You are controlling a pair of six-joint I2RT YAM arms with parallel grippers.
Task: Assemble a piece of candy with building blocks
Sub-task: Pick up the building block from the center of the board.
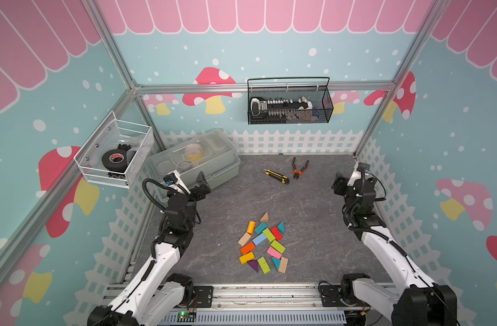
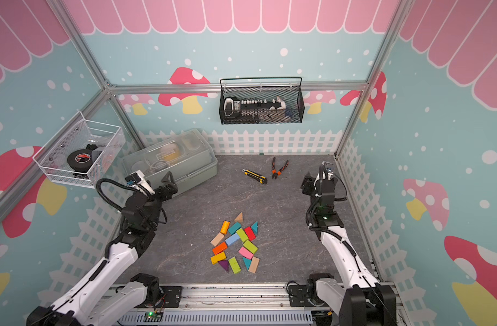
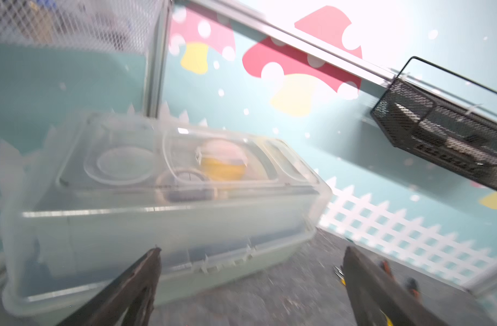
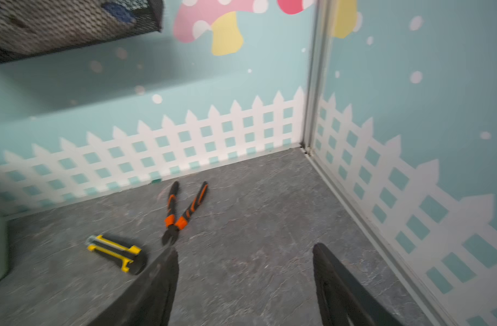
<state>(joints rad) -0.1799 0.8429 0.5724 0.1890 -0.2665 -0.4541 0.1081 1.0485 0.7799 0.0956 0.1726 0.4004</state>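
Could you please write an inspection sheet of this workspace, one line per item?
Surface: grey stone-pattern tabletop, flat.
Job's things: painted wooden building blocks, loose cluster, untouched.
Clutter: yellow-black utility knife; orange-handled pliers; translucent plastic lidded box.
Grippers: left gripper open, empty; right gripper fingers apart, empty.
Cables: black corrugated hose on left arm.
Surroundings: black mesh wall basket; white wire basket holding black tape roll.
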